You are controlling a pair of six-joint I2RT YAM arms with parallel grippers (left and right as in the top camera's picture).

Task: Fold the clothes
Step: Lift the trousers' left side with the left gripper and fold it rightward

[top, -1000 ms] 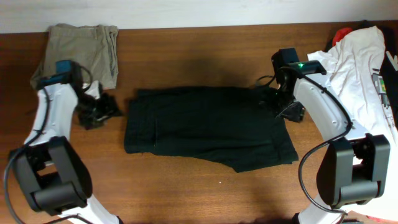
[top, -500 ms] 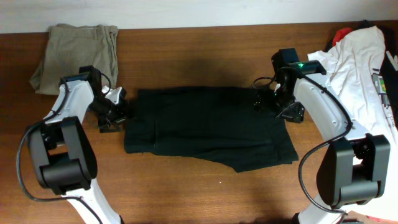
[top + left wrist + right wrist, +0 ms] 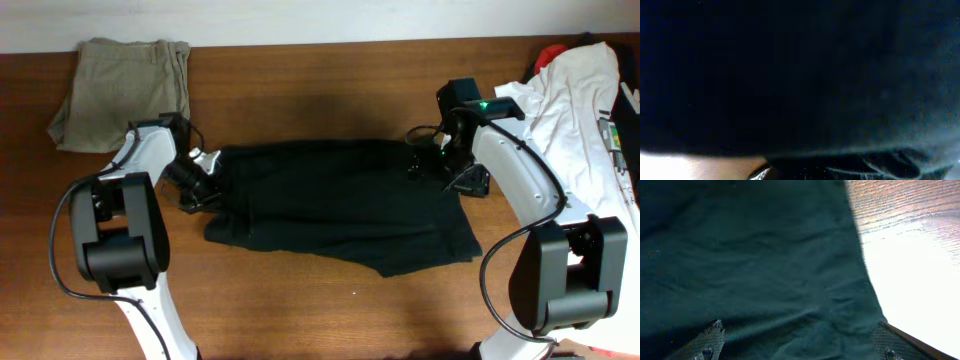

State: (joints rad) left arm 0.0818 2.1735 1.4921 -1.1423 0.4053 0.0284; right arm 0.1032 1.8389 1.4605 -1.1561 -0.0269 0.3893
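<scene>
The clothes [image 3: 330, 200], a black garment, lie spread flat in the middle of the table. My left gripper [image 3: 205, 180] is at their left edge and is shut on the fabric there. In the left wrist view, black cloth [image 3: 800, 65] fills nearly the whole frame and hides the jaws. My right gripper [image 3: 425, 160] is over the garment's upper right corner and stands open. Dark cloth [image 3: 765, 255] lies between its two fingers [image 3: 710, 335], and the garment's edge runs just inside the right one.
A folded khaki garment [image 3: 125, 90] lies at the back left. At the far right is a white T-shirt [image 3: 575, 90] with something red [image 3: 550, 52] behind it. Bare wooden table [image 3: 300, 90] surrounds the black garment.
My left arm swung right from beside the khaki garment to the black garment's left edge, and its gripper shut there. The left edge bunched slightly. The right gripper stayed in place.
</scene>
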